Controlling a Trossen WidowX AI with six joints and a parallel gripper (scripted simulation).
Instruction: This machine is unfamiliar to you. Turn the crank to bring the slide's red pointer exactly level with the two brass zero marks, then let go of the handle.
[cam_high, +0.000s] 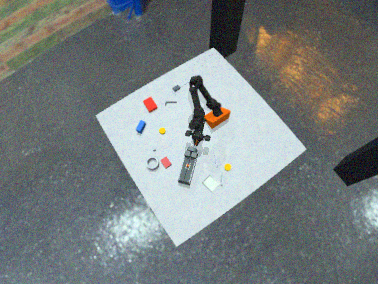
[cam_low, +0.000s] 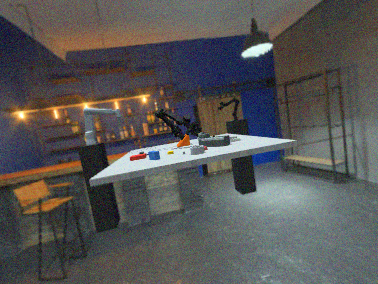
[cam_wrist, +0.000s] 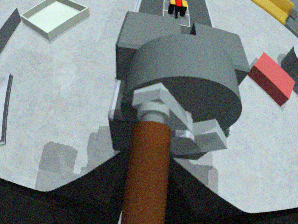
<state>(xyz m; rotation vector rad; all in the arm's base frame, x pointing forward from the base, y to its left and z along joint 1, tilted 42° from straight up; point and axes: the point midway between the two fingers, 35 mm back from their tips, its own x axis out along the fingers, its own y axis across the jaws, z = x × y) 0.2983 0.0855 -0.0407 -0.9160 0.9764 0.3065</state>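
Observation:
The machine's dark grey round housing (cam_wrist: 185, 57) (cam_high: 191, 151) (cam_low: 204, 136) stands on the table, with its long slide track (cam_high: 186, 176) running away from the arm. A pale grey crank arm (cam_wrist: 172, 107) ends in a brown handle (cam_wrist: 149, 150). My gripper (cam_wrist: 145, 159) (cam_high: 197, 142) is shut on the handle, with a black finger on each side of it. The red pointer (cam_wrist: 178, 3) shows at the top edge of the wrist view, between small yellow marks with black parts close by. The view cuts off there, so I cannot tell whether it is exactly level with them.
A pale square tray (cam_wrist: 56, 24) (cam_high: 211, 183) lies to one side of the track. A red block (cam_wrist: 269, 82) (cam_high: 166, 162) and a grey ring (cam_high: 147, 164) lie on the other. An orange block (cam_high: 218, 118) (cam_low: 183, 142) is beside the arm. A blue block (cam_high: 141, 126) (cam_low: 154, 155) lies farther off.

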